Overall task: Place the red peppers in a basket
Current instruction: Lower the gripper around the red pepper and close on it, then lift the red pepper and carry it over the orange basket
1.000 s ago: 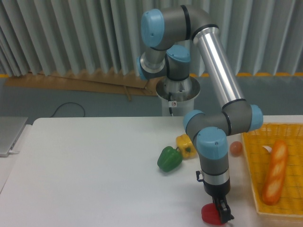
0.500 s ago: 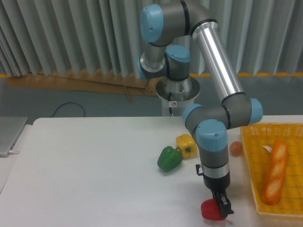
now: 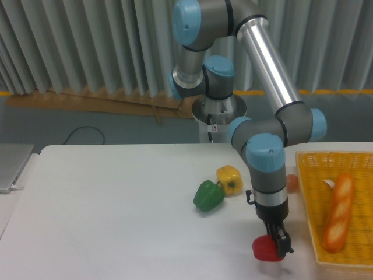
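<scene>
1. Red and glossy, the red pepper [image 3: 266, 249] hangs nearest the camera in the gripper [image 3: 278, 245], whose jaws are pinched on its right side. It now sits a little higher and further right than a second ago, when it was low over the table's near edge. I judge the lift is done and the carry toward the basket [image 3: 308, 224] has begun.
2. The basket is yellow-orange wicker, rectangular, with an open weave and a raised rim, at the table's right edge, just right of the pepper. A long, smooth orange-and-cream loaf [image 3: 338, 211] lies in it. The pepper is not yet over the rim.
3. The white table [image 3: 105, 221] is matt and flat.
4. Further back, near the table's middle, the green pepper [image 3: 208, 196] and yellow pepper [image 3: 229, 179] touch, both lobed and waxy, unmoved.
5. A small pinkish round fruit [image 3: 292, 182] peeks out behind the arm, beside the basket's far-left corner.
6. The arm's wrist has swung right.
</scene>
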Tool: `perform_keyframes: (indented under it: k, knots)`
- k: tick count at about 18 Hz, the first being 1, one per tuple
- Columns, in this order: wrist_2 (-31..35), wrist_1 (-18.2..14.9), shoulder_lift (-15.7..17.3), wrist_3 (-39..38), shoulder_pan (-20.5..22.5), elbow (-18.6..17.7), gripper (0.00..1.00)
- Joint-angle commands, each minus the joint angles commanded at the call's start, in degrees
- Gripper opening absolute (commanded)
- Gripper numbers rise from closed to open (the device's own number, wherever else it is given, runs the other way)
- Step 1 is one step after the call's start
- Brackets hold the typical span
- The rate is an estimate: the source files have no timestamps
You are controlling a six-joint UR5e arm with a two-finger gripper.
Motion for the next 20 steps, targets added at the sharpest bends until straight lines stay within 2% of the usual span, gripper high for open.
perform_keyframes:
  k: [5,6,10,16,20]
  knots:
    - [-1.0,0.0,2.3,0.4,1.8,-1.9,0.49]
    - [-1.3,0.0,2.9,0.4,2.2,-2.3,0.46]
    - [-4.3,-0.3,6.0,0.9,5.6,-4.8,0.45]
    - [-4.8,-4.9,10.4,0.9,7.5,-5.3,0.44]
    - [-5.2,-6.9,10.7,0.9,9.7,-5.3,0.44]
